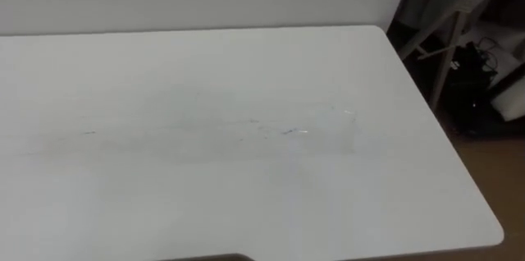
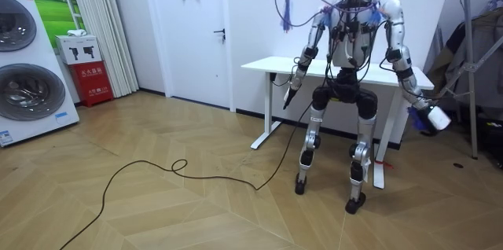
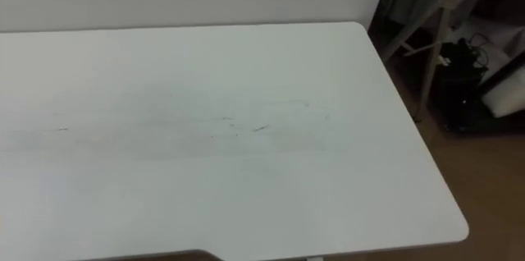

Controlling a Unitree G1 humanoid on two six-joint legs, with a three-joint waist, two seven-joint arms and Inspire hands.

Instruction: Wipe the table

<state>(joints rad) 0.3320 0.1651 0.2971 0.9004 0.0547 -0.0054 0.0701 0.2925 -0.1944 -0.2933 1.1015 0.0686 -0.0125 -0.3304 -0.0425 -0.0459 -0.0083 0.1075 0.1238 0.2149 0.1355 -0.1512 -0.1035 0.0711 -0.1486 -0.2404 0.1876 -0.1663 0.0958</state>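
The white table lies below me, with a wall behind it. Faint grey smears and small marks run across its middle. In the room view I stand at the table's near side with my back to the camera and both arms lowered. My left hand hangs beside the table on the room view's left, fingers straight and empty. Out past the table's right end, my right hand is low and curled on a white wad, seemingly a cloth. A pale shape at the right edge is something in the background, not that wad.
A metal rack with dark gear at its foot stands right of the table. Two washing machines and a red box line the room view's left wall, with a door behind. The floor is wooden.
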